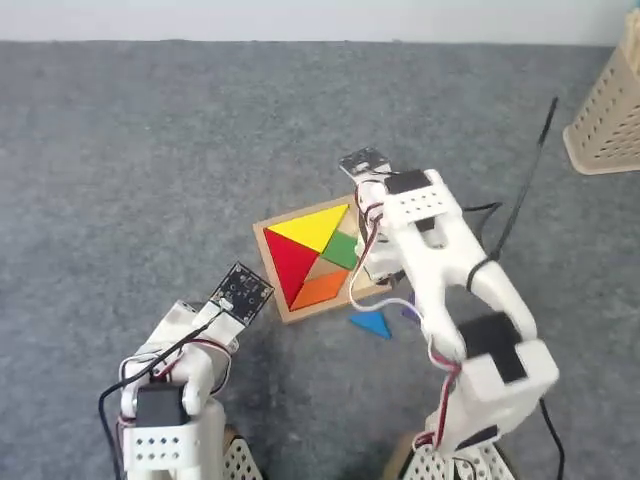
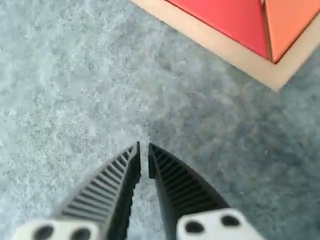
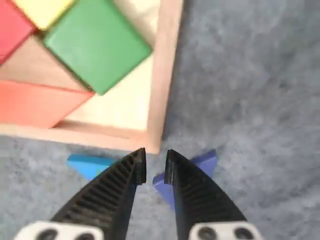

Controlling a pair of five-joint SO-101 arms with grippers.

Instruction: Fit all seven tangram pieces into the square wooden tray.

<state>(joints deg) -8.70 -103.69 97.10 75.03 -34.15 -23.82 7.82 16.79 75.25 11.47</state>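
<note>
The square wooden tray (image 1: 268,238) lies mid-table and holds a yellow triangle (image 1: 312,227), a red triangle (image 1: 290,262), a green square (image 1: 341,249) and an orange parallelogram. On the carpet by its near corner lie a light blue triangle (image 1: 372,323) and a dark blue piece (image 1: 410,312). My right gripper (image 3: 155,162) hovers over that tray corner (image 3: 156,142), its fingers a narrow gap apart and empty, with the dark blue piece (image 3: 207,161) beneath one finger. My left gripper (image 2: 144,150) is shut and empty over bare carpet, short of the tray's edge (image 2: 250,62).
The right arm (image 1: 430,230) hangs over the tray's right side and hides part of it. The left arm (image 1: 180,370) sits at the front left. A perforated beige basket (image 1: 610,110) stands at the far right. Grey carpet stretches open to the left and back.
</note>
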